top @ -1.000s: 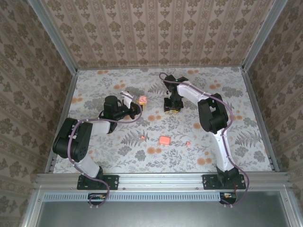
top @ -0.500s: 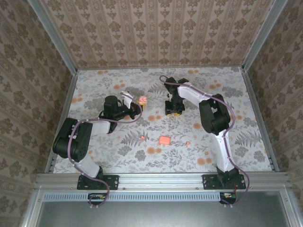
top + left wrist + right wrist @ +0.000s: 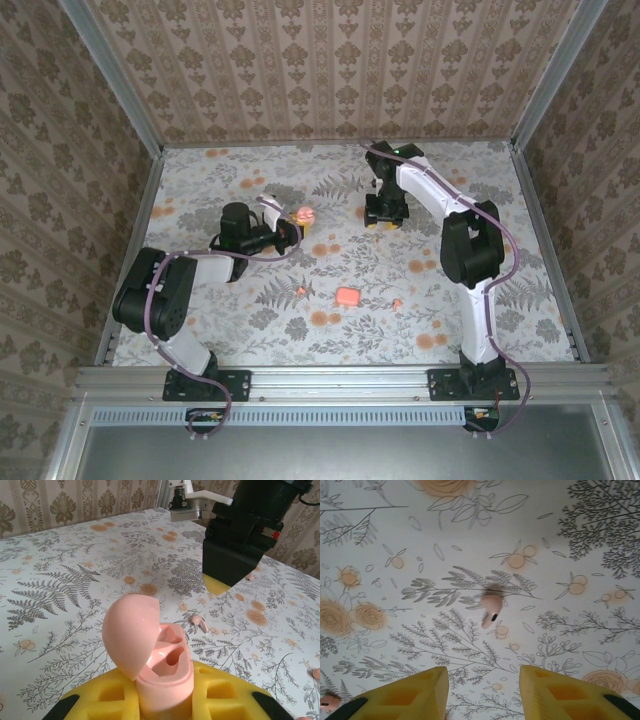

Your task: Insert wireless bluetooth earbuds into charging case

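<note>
Left claw: your left gripper (image 3: pixel 162 696) is pinching the charging case (image 3: pixel 162 677), with the lid (image 3: pixel 131 636) flipped open.
Case: both wells (image 3: pixel 170 654) look empty from the left wrist view, so nothing's seated yet.
Earbuds: one earbud (image 3: pixel 491 608) lies loose on the floral table (image 3: pixel 580 535), directly under your right arm. A second nub (image 3: pixel 327 702) sits off to one side. It's probably the other bud, but I can't say for sure.
Right claw: your right gripper (image 3: pixel 484 680) hovers above that earbud with its fingers spread, touching nothing.
Progress: early, I'd say. The case is open and presented, zero of two buds are in, and you've got both pickups and both insertions to go.
</note>
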Action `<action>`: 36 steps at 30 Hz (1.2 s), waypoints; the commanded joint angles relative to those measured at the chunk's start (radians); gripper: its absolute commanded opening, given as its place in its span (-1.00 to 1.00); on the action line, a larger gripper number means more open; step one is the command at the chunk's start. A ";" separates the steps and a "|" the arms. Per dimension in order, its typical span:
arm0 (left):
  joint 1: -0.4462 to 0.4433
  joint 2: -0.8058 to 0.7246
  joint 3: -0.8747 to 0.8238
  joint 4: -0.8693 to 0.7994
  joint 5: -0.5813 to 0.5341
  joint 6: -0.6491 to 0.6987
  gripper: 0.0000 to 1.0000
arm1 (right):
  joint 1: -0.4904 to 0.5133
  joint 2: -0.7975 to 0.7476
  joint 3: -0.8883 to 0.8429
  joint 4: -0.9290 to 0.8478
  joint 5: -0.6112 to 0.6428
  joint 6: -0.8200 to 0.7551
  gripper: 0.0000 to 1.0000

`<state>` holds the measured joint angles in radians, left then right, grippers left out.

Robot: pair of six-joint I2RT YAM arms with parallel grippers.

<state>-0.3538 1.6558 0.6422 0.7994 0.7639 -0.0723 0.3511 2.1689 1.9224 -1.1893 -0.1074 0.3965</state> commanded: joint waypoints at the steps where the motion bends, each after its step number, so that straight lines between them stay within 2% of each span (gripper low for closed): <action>1: -0.005 0.010 0.028 0.023 0.035 -0.008 -0.68 | 0.006 0.064 0.051 -0.080 0.019 0.010 -0.15; 10: -0.005 0.006 0.037 -0.011 0.032 0.014 -0.68 | 0.005 0.152 0.110 -0.064 -0.025 0.015 -0.21; 36: -0.001 0.016 0.049 -0.037 0.034 0.018 -0.68 | 0.002 0.206 0.041 0.018 -0.031 0.023 -0.36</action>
<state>-0.3534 1.6562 0.6621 0.7681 0.7715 -0.0711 0.3523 2.3573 1.9862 -1.1748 -0.1280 0.3988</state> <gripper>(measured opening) 0.196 0.322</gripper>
